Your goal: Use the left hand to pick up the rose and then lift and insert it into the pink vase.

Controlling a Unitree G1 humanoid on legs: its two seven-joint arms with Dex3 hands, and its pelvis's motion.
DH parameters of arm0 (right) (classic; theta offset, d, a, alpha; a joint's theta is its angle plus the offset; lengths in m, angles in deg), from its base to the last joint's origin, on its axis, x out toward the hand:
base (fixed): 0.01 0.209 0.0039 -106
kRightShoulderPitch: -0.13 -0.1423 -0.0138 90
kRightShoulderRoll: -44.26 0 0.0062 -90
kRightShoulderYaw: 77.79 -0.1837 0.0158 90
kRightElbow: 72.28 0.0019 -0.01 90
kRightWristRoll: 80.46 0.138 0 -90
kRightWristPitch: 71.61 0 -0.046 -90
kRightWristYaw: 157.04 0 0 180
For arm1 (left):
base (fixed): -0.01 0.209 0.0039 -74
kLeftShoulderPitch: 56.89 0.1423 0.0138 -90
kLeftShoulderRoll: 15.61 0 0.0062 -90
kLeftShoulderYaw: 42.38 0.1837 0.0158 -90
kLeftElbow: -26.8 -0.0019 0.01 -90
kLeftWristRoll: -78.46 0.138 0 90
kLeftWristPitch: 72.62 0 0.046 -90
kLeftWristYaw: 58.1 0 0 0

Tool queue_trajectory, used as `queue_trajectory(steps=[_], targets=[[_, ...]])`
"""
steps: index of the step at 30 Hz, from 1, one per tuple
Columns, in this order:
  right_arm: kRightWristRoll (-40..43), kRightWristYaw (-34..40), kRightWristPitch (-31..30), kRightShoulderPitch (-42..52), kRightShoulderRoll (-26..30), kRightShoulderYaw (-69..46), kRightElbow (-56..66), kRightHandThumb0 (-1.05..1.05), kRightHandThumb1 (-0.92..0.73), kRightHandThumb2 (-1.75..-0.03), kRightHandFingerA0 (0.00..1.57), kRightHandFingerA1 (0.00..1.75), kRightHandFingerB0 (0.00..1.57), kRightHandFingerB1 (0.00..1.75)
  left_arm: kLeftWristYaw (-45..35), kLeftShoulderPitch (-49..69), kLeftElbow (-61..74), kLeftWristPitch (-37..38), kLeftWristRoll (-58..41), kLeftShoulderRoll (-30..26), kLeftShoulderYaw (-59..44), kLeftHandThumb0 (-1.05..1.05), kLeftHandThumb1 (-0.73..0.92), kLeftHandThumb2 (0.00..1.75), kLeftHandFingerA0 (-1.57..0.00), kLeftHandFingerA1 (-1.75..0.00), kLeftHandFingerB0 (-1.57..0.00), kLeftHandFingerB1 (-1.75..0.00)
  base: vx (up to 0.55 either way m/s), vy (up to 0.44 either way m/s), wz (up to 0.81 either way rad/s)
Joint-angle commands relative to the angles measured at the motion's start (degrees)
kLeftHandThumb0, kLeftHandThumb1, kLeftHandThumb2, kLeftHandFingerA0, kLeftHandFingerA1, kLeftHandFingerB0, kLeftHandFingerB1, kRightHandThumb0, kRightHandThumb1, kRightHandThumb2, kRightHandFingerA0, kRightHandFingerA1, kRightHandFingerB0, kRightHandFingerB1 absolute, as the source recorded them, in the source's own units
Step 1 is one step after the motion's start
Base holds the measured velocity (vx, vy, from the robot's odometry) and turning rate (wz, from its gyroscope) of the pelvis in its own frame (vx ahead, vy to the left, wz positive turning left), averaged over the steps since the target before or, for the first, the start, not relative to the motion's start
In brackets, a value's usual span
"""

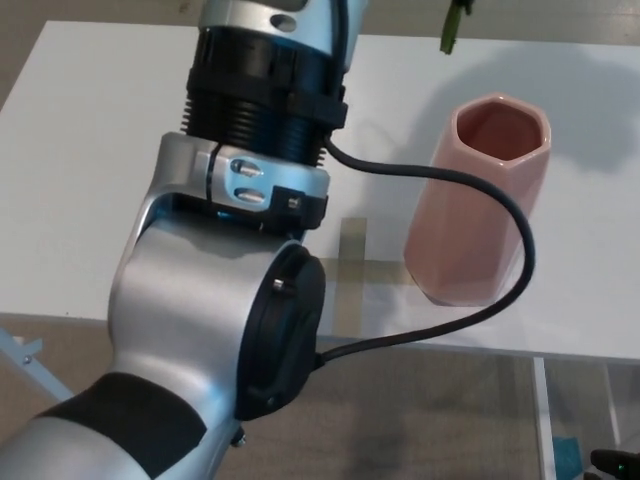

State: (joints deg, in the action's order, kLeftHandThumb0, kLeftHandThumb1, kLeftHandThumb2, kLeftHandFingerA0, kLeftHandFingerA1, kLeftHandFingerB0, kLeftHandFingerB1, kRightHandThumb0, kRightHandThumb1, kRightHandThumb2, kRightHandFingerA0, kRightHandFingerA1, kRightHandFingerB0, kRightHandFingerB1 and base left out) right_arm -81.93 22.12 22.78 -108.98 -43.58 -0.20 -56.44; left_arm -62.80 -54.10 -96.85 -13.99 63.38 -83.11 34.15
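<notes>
One faceted glossy pink vase [478,200] upright; smooth white table [90,150].

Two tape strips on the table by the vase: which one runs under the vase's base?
The horizontal tape strip: it reaches the pink vase. The vertical tape strip stops left of it, running to the table edge.

A: What does the arm [200,300] look like?

B: Silver-grey shells, smooth and rounded, with a black ribbed collar [262,90] between two of them.

A: Any details?

B: A black round cap [283,335] on the joint, with a small square recess. A black cable [470,240] loops out from it. A black band [120,415] wraps the lower shell, and one screw [238,436] shows underneath.
</notes>
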Motion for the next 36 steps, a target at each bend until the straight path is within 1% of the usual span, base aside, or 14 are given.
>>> queue_trajectory(steps=[1, 15, 18, 24, 30, 36], targets=[[0.36, -0.1, -0.13, 0.28, -0.1, 0.13, -0.09, -0.31, -0.65, -0.59, 0.62, 0.48, 0.54, 0.43, 0.93, -1.84, -0.6, 0.52, -1.62, 1.44, 0.5, -0.13, 0.81, 0.74, -0.88, -1.53, -0.84, -0.91, 0.0, 0.0, 0.0], [0.26, -0.32, -0.33, 0.98, -0.3, 0.61, -0.35, -0.31, -0.65, -0.59, 0.63, 0.48, 0.54, 0.43, 2.17, -1.21, -0.2, 0.12, -2.73, 2.75, 1.43, -0.13, 0.81, 0.74, -0.88, -1.53, -0.86, -0.86, 0.0, 0.0, 0.0], [0.21, -0.22, -0.39, 1.22, -0.53, 0.79, -0.24, -0.31, -0.65, -0.59, 0.62, 0.48, 0.54, 0.43, 3.72, 1.5, 6.32, -4.16, -4.11, 4.55, 2.16, -0.13, 0.81, 0.73, -0.89, -1.52, -0.85, -0.85, 0.0, 0.0, 0.0], [-0.04, 0.12, -0.28, 1.31, -0.74, 1.14, -0.22, -0.32, -0.65, -0.59, 0.62, 0.48, 0.56, 0.44, 5.64, 3.3, 10.85, -7.2, -5.15, 5.71, 3.11, -0.14, 0.82, 0.72, -0.89, -1.52, -0.85, -0.86, 0.0, 0.0, 0.0], [0.33, -0.13, -0.32, 1.2, -0.72, 0.87, -0.2, -0.32, -0.65, -0.58, 0.62, 0.48, 0.55, 0.44, 6.95, 4.32, 12.71, -8.73, -6.11, 6.13, 3.95, -0.14, 0.82, 0.71, -0.89, -1.48, -0.84, -0.87, 0.0, 0.0, 0.0], [0.25, -0.63, -0.14, 1.27, -0.64, 0.94, -0.25, -0.31, -0.65, -0.59, 0.62, 0.48, 0.55, 0.44, 7.56, 5.13, 14.38, -9.88, -6.8, 6.37, 4.82, -0.14, 0.82, 0.7, -0.88, -1.49, -0.84, -0.86, 0.0, 0.0, 0.0]])
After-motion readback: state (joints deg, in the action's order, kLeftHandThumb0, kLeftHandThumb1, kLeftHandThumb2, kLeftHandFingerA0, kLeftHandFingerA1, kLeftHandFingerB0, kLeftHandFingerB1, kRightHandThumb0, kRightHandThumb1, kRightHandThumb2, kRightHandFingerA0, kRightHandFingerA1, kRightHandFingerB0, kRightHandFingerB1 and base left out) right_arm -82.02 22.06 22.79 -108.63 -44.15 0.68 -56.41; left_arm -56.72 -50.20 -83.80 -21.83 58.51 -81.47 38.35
